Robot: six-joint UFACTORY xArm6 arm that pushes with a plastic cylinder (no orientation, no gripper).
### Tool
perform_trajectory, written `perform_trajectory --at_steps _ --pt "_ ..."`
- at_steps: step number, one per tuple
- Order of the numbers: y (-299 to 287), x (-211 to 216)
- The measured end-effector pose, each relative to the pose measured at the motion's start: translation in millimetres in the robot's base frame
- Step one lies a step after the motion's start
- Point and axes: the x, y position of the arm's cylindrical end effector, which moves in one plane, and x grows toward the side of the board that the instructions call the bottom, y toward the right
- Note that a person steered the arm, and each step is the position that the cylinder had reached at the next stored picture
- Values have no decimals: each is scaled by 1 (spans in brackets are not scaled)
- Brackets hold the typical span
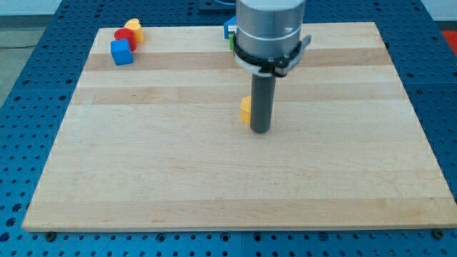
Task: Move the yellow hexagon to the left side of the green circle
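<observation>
Board: the wooden board (214, 185) is lying flat on the blue perforated table (21, 143), and most of it is bare.
Arm: the grey arm body (270, 28) is hanging over the top middle of the board and is covering what is behind it.
Rod and tip: there are no fingers on this rig, so nothing is being clamped; my tip (260, 130) is resting on the board near its middle.
Yellow hexagon: the yellow hexagon (245, 111) is sitting just on the view's left of the rod, touching it or nearly so; the rod is hiding its right part.
Key relation: I am judging that the target lies toward the view's top, so I am needing to get below the block.
Green circle: only a green sliver (232, 41) is showing beside a blue block (229, 27) at the arm's left edge; I cannot tell its shape.
Far corner: a blue cube (122, 52), a red block (125, 38) and a yellow block (134, 28) are clustering at the top left, close together.
</observation>
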Motion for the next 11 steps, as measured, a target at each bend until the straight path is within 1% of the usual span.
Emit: perform_trajectory --at_steps 1,2,3,4,5,6,7,9,10,11 --pt "-6 -40" --pt "-44 -76" --pt "-55 -61" --pt "-93 -57" --pt "-94 -75" --pt "-82 -103" --pt "-82 -125" --pt "-64 -107" --pt "-62 -113" --pt "-62 -130"
